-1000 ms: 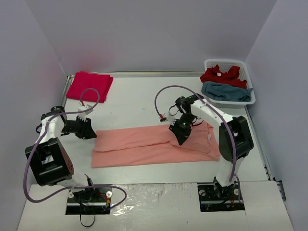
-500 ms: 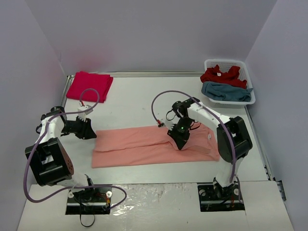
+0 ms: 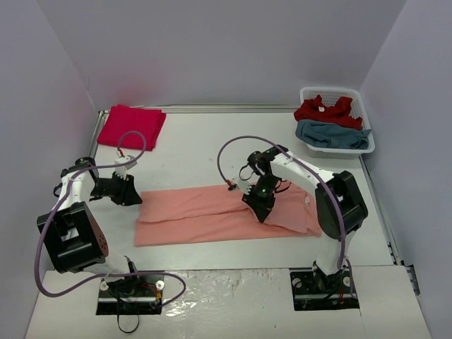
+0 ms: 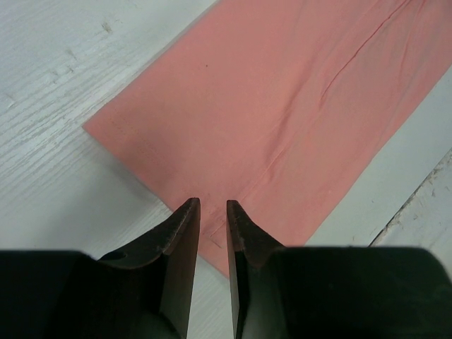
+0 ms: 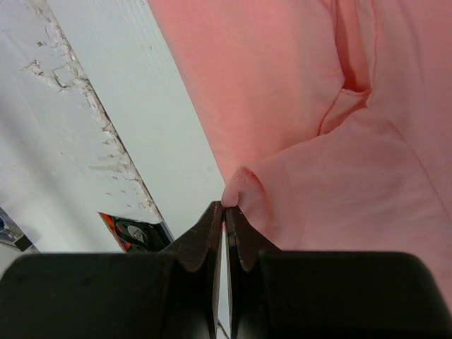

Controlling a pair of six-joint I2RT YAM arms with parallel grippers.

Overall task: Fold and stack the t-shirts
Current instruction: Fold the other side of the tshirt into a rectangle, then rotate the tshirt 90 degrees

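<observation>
The soft salmon-orange cloth t-shirt (image 3: pixel 191 215) lies spread flat mid-counter (image 3: pixel 205 152). The right fingers (image 5: pixel 205 240) are pinched tight on a small pucker of it, toward its 3 o'clock side. The left fingers (image 4: pixel 180 236), only narrowly apart, sit at its 9 o'clock hem.

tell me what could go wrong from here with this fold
1. The right gripper pinches only a small nub at the edge of the shirt. It may slip out mid-fold.
2. The left gripper sits at the shirt's other end with its jaws narrowly apart and nothing held. That end could drag and wrinkle if the right one pulls.
</observation>
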